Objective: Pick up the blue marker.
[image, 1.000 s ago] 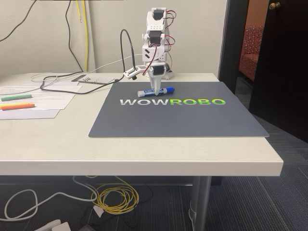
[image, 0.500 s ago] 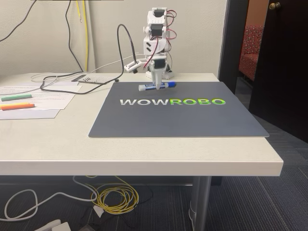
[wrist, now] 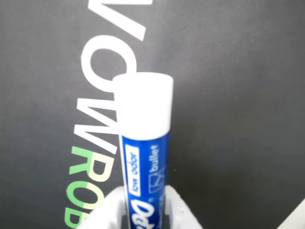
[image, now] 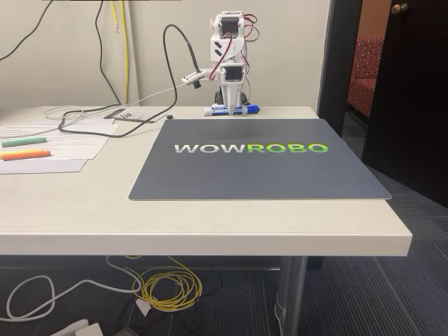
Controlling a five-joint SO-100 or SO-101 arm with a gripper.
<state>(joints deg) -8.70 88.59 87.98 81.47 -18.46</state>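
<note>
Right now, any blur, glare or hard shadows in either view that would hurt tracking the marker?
Wrist view: the white-barrelled, blue-labelled marker is close and slightly soft, label still partly readable; the dark grey mat is mildly blurred, no glare. Fixed view: even room light, sharp, no glare; the marker held in the white gripper is small, and no hard shadow shows under it.

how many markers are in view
3: the blue marker held in the gripper above the mat; a green marker and an orange marker on the papers at the fixed view's left.
</note>
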